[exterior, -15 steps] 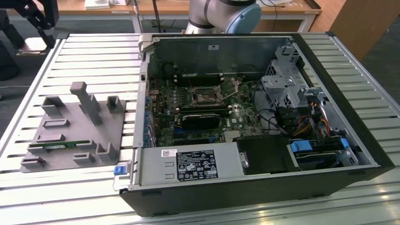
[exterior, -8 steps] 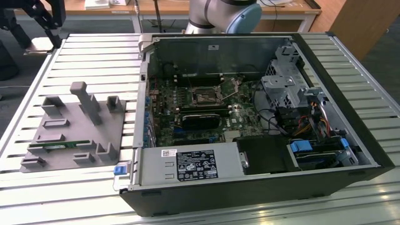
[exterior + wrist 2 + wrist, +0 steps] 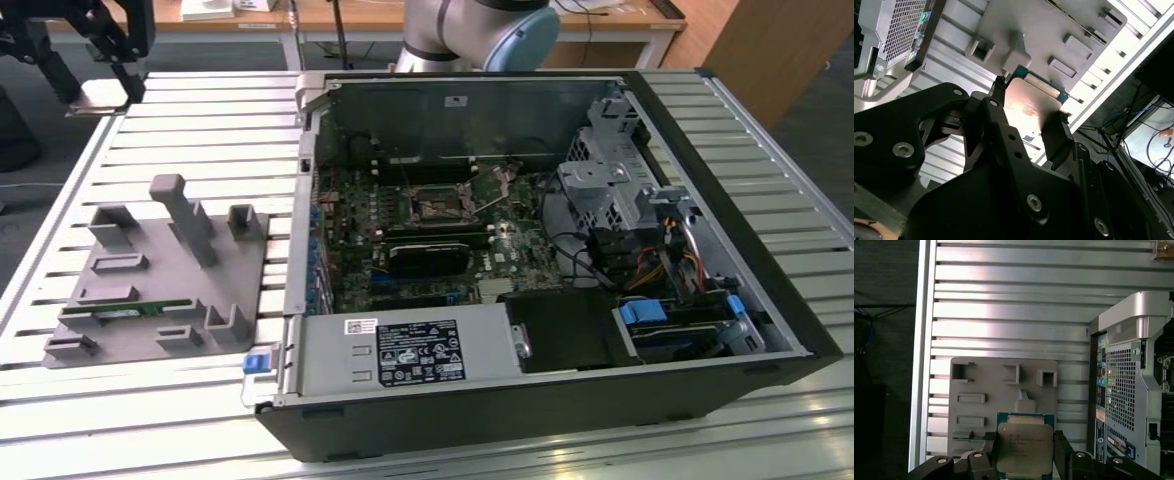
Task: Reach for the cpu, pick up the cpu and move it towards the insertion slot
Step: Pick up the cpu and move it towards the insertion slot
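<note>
While your gripper pinches the cpu by opposite edges for carrying, the grey holder block sits beneath it.

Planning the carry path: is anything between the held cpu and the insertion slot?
The end effector grips the cpu above the grey plastic block. The case's side wall stands between it and the insertion slot, which looks uncovered from above.

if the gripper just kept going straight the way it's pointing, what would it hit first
Probably the grey plastic block: the gripper, shut on the cpu, points at it, though depth is unclear.
</note>
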`<state>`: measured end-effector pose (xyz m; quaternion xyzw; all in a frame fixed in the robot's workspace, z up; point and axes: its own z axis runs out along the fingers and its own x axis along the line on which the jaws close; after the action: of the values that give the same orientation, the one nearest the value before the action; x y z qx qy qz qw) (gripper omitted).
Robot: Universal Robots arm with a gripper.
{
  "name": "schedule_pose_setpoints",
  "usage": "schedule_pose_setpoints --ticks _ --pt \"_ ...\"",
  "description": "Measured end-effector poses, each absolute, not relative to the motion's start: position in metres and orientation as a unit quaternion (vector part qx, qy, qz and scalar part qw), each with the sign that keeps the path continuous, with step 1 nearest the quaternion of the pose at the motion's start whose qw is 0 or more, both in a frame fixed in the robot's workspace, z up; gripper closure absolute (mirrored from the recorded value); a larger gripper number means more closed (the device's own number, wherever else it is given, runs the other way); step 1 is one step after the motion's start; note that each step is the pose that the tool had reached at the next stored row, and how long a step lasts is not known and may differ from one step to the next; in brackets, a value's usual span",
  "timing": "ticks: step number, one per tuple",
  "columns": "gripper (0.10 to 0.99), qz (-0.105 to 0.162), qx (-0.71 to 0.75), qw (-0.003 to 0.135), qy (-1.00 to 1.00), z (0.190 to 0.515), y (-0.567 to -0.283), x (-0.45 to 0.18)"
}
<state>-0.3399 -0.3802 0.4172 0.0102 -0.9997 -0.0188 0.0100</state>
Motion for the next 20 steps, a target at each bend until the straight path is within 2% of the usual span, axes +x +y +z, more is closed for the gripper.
schedule_pose_setpoints --ticks 20 --pt "0.545 -0.019 0.010 0.010 -1.000 0.417 -0.378 -0.297"
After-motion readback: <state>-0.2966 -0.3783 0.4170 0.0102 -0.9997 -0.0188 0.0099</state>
